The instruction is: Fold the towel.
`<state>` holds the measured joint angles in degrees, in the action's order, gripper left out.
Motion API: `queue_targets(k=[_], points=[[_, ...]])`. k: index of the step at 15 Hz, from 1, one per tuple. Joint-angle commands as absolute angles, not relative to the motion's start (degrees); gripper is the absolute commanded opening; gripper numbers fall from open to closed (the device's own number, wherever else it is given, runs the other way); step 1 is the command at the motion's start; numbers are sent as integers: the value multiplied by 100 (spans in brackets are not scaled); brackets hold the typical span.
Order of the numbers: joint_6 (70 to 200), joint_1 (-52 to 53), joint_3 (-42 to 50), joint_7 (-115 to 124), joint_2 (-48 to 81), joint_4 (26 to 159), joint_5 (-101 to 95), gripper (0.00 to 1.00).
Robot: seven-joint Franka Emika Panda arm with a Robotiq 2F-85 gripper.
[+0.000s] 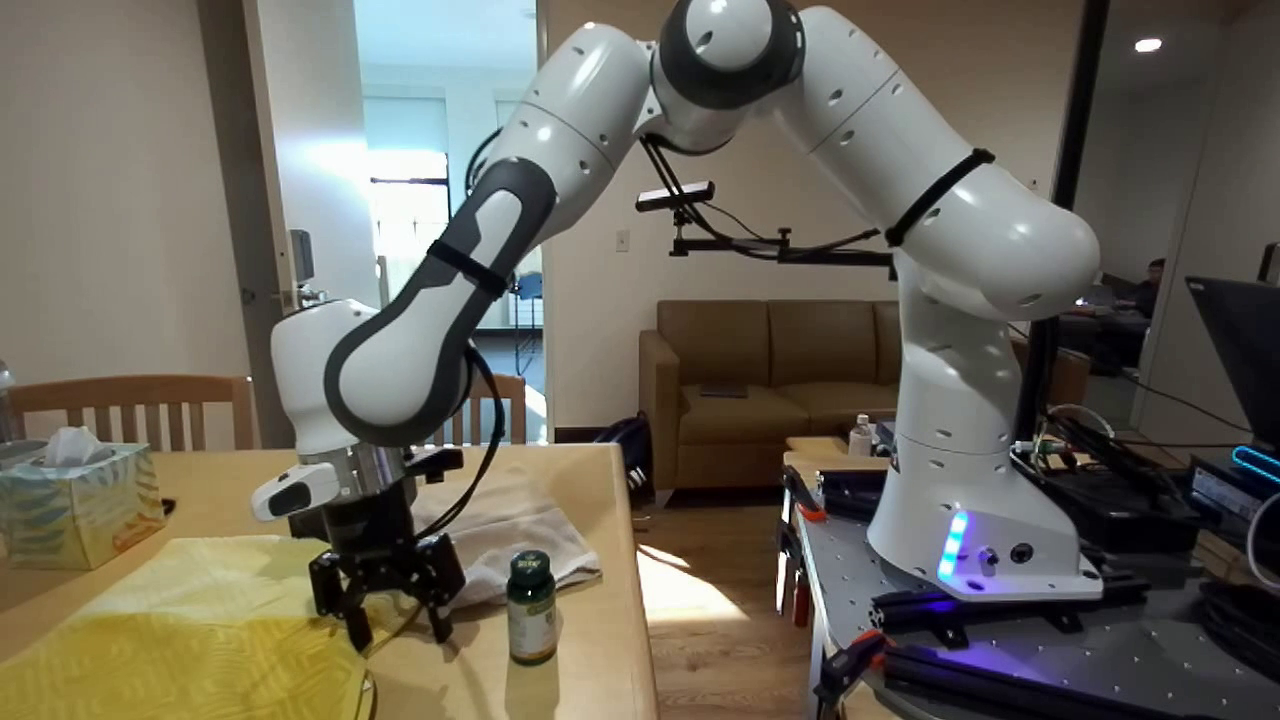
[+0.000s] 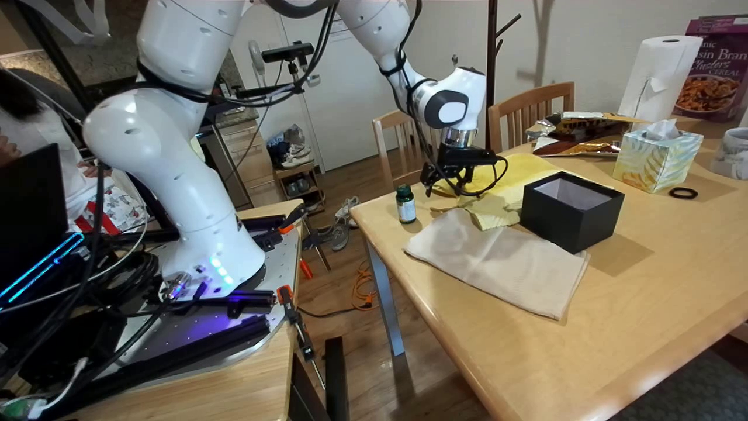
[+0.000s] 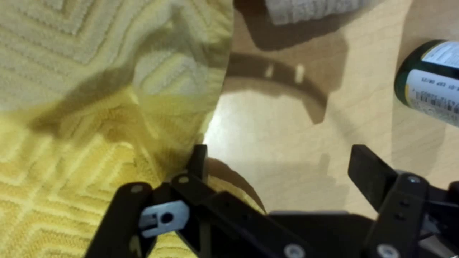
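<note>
Towel (image 1: 190, 640): lying on the table (image 1: 602, 645), rumpled at one edge
Gripper (image 3: 281, 156): parted wide, holding nothing, probably to straddle that edge
Bottle (image 1: 533, 612): upright, apart, likely clear of folding

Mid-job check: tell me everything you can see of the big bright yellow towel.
The large, bright yellow, soft-looking towel has raised chevron ribs, with paler and deeper areas. It lies spread across the light wooden table, rumpled near one edge. In the wrist view, one of the black, widely parted fingers overlaps that edge; I can't tell whether they touch, but nothing grips it. In an exterior view, an open black square box hides part of it, and a pale end lies beside or over the off-white cloth.
</note>
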<state>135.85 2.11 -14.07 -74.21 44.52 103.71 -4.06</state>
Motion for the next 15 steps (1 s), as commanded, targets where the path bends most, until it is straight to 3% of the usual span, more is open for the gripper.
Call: queue_targets(k=[1,8,15], points=[[14097,138,-1367,-7231,4119,10890,-379,100],[14709,346,-1195,-6725,3733,11323,-635,100],[14355,332,-1223,-6568,3798,11161,-595,100]])
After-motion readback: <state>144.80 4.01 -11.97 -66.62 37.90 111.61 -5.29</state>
